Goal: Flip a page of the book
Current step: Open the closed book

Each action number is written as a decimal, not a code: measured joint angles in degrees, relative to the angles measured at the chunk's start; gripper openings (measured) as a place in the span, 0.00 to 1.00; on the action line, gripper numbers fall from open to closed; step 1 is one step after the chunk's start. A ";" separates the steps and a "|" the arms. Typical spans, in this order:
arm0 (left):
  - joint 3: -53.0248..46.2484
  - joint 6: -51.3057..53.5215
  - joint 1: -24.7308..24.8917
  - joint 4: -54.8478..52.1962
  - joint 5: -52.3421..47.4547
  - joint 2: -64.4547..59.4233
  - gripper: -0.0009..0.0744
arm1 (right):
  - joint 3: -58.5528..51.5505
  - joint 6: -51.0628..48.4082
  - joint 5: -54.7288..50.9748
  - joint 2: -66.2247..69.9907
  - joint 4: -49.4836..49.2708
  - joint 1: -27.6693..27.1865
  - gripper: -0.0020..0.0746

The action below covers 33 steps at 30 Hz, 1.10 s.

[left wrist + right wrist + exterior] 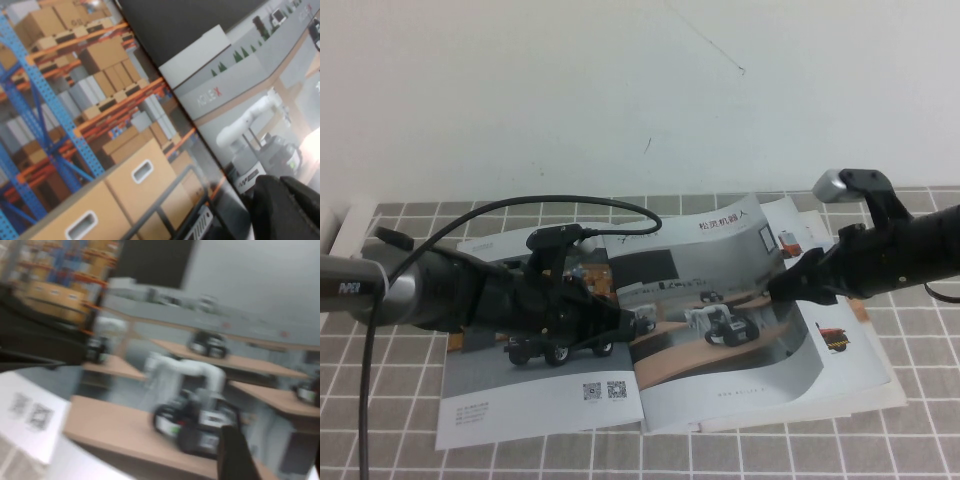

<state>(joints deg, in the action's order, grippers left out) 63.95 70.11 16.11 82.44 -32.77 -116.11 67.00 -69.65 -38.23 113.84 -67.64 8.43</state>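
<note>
lying open on the tiled desk [380,360], the book [545,400] sits near the middle, its spine running toward the front edge and its loose page edges fanned out unevenly on the right side. the page [730,370], glossy and printed with small robots on wooden desks under a chinese heading, bows slightly upward on the right half of the spread. the left sheet [490,385] shows a wheeled vehicle and qr codes.

the left gripper [638,325] reaches across the left sheet and rests down at the gutter, right by the spine; whether its fingers are parted or closed i cannot tell. a black cable [520,205] loops over that arm.

the right gripper [778,285] comes in from the desk's right edge, low over the upper right part of the page, jaws released and holding nothing; one dark fingertip [235,452] shows above the printed desks.
</note>
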 joint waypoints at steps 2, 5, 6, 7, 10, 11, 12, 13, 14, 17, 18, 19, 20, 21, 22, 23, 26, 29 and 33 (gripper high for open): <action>0.00 0.00 0.00 -0.10 0.00 0.00 0.01 | 0.00 -1.42 -2.14 -0.98 -0.65 0.00 0.46; 0.00 0.00 0.00 -0.10 0.00 0.00 0.01 | 0.11 -2.57 -4.61 -1.41 -0.98 0.00 0.46; 0.00 0.00 0.00 -0.10 0.00 0.00 0.01 | 0.11 -2.70 -4.87 -1.41 -0.83 0.00 0.46; 0.00 0.00 0.00 -0.10 0.00 0.00 0.01 | 0.11 -2.70 -5.01 -1.31 -0.36 0.00 0.46; 0.00 0.00 0.00 -0.10 0.00 0.00 0.01 | 0.11 -2.70 -5.10 -0.22 0.57 0.00 0.46; 0.00 0.00 0.00 -0.10 0.00 0.00 0.01 | 0.11 -2.70 -5.10 0.38 0.76 0.00 0.46; 0.00 0.00 0.00 -0.10 0.00 0.00 0.01 | 0.11 -2.70 -5.10 0.94 0.92 0.00 0.46; 0.00 0.00 0.00 -0.10 0.00 0.00 0.01 | 0.11 -2.70 -5.10 1.67 1.19 0.00 0.46; 0.00 0.00 0.00 -0.10 0.00 0.00 0.01 | 0.11 -2.70 -5.10 2.45 1.41 0.00 0.46; 0.00 0.00 0.00 -0.10 0.00 0.00 0.01 | 0.11 -2.70 -5.10 4.09 1.42 0.10 0.46; 0.00 0.00 0.00 -0.10 0.00 0.00 0.01 | 0.11 -2.70 -5.10 4.35 1.42 0.10 0.46; 0.00 0.00 0.00 -0.10 0.00 0.00 0.01 | 0.11 -2.79 -5.30 4.40 1.42 0.10 0.46; 0.00 0.00 0.00 -0.10 0.00 0.00 0.01 | 0.11 -3.03 -5.78 4.40 1.04 0.10 0.46; 0.00 0.00 0.00 -0.10 0.00 0.00 0.01 | 0.11 -3.30 -6.40 4.40 0.11 0.10 0.46; 0.00 0.00 0.00 -0.10 0.00 0.00 0.01 | 0.11 -3.54 -6.94 4.40 -0.52 0.10 0.46; 0.00 0.00 0.00 -0.10 0.00 0.00 0.01 | 0.11 -3.93 -7.75 4.40 -1.39 0.10 0.46; 0.00 0.00 0.00 -0.10 0.00 0.00 0.01 | 0.58 -5.42 -11.81 4.16 -3.84 0.10 0.46; 0.00 0.23 0.00 -0.10 -0.03 0.00 0.01 | 1.74 -6.23 -16.06 2.77 -5.42 0.10 0.46; 0.00 0.89 0.00 -0.10 -0.35 0.00 0.01 | 3.82 -6.59 -20.08 -0.09 -6.21 0.17 0.46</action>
<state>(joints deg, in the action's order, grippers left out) 63.95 71.00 16.11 82.34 -33.12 -116.11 70.82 -76.24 -58.31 113.75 -73.85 8.61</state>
